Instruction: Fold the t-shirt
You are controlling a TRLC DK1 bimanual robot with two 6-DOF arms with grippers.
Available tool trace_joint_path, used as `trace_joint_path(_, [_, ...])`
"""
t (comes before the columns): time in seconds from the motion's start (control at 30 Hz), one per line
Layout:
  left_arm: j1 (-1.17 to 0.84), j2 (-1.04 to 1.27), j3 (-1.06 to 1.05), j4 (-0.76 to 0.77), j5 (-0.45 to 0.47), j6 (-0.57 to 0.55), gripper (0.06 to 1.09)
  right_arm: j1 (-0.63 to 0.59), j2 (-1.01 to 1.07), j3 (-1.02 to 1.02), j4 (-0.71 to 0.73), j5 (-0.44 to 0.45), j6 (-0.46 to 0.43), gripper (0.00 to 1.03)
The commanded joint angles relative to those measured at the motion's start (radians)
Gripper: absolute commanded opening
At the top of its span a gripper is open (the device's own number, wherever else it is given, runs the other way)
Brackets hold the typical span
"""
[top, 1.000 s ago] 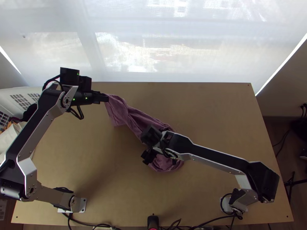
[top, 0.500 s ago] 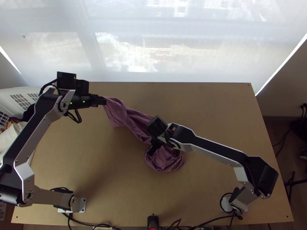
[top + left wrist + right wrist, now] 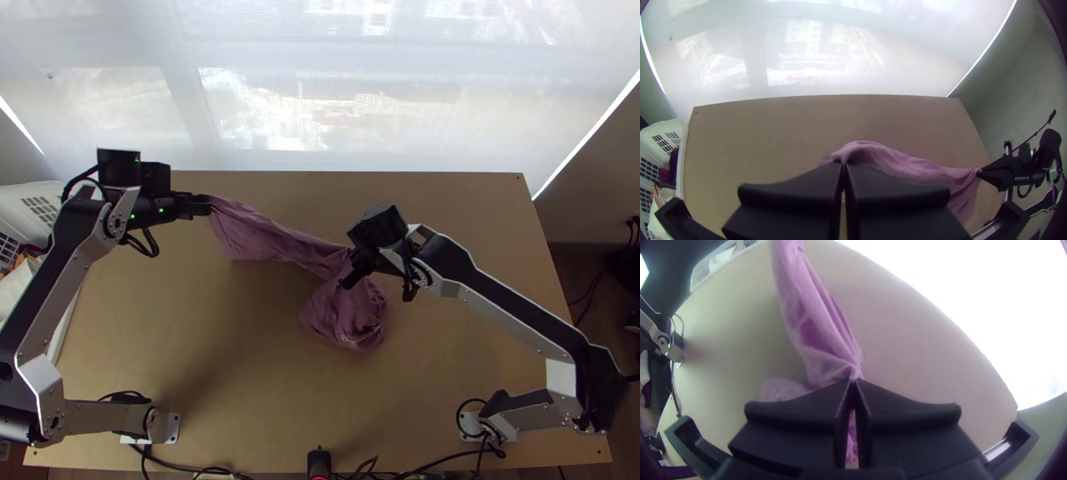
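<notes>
Left hand (image 3: 208, 206) and right hand (image 3: 346, 282) both seem pinched closed.

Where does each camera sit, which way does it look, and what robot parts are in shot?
Top view: high over the table's near edge, looking steeply down; left arm and right arm.
Left wrist view: on the left wrist, over the table toward the bright window; own left gripper, right gripper farther off.
Right wrist view: on the right wrist, over the table toward the white basket; own right gripper, left arm's base.
Both wrist views share t-shirt, table, basket.
</notes>
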Motion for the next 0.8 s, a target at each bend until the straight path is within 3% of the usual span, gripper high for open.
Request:
trace_joint_path(0.0, [0.015, -0.06, 0.01, -0.012, 0.0, 0.004, 0.09, -0.082, -0.094, 0.07, -0.055, -0.006, -0.014, 0.03])
trace_joint_path(0.77, [0.009, -0.238, 0.09, -0.088, 0.0, 0.044, 0.09, -0.112, -0.146, 0.53, -0.199, 0.007, -0.036, 0.03])
